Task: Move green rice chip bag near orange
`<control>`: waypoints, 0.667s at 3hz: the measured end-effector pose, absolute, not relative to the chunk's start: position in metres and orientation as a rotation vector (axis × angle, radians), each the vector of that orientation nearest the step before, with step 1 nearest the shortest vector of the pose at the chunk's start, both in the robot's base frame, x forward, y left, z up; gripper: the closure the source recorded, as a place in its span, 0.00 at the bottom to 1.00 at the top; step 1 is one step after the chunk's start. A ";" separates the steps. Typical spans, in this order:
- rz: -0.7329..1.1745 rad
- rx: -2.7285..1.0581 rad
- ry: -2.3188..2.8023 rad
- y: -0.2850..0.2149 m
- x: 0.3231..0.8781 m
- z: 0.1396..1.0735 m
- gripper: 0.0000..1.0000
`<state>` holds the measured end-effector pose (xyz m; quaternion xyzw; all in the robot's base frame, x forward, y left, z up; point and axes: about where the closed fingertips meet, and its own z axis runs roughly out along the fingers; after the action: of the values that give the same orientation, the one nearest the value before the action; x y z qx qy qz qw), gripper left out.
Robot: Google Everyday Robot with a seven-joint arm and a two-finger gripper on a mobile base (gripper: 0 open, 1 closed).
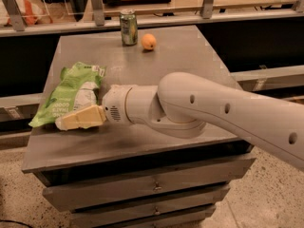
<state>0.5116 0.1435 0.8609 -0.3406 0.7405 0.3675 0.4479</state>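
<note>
The green rice chip bag (71, 91) lies flat on the left side of the grey table (190, 61), its white label panel facing up. The orange (148, 42) sits at the far middle of the table, just right of a green-silver drink can (128, 27). My gripper (78, 118) is low over the table at the bag's near right edge, pointing left and overlapping the bag's near corner. The white arm reaches in from the right and hides part of the table's middle.
The table is a drawer cabinet with its front edge (133, 153) close to me. A rail with metal posts (97, 4) runs behind the table. The floor (266, 198) lies to the lower right.
</note>
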 end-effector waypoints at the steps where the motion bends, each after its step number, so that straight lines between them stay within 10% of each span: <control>1: 0.914 -0.892 1.829 0.149 0.509 0.856 0.00; 2: 0.924 -0.932 1.820 0.156 0.507 0.853 0.00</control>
<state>0.5071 0.1564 0.8534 -0.3742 0.7307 0.3710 0.4341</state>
